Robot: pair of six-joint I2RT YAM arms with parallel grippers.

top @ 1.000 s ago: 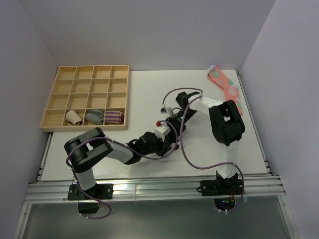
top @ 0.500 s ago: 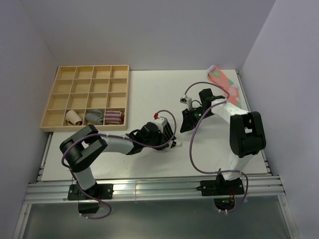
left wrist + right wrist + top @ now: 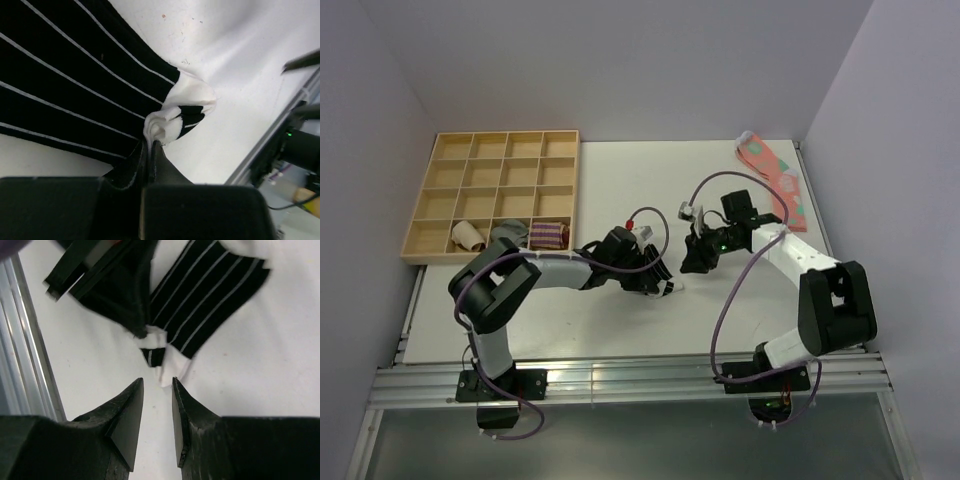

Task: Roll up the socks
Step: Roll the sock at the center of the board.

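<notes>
Left fingers (image 3: pixel 169 174) pinch the crumpled white trim of the soft black, thin-striped socks (image 3: pixel 75 75) on the smooth white desk (image 3: pixel 240 340); right fingers (image 3: pixel 125 415) hang slightly apart, holding nothing.

This looks like a robotics lab test cell, not a home or shop. A white table (image 3: pixel 620 180) is boxed in by plain pale panels (image 3: pixel 620 70) at the back and both sides. The left arm (image 3: pixel 495 290) and right arm (image 3: pixel 830 300), black and white, are bolted to an aluminium rail (image 3: pixel 640 383) along the near edge, with purple cables (image 3: pixel 720 320) looping loose. A wooden compartment tray (image 3: pixel 505 134) sits at the table's far left. In the left wrist view a green light (image 3: pixel 288 133) glows on dark gear beyond the edge, possibly electronics, though it is too blurred to say.
</notes>
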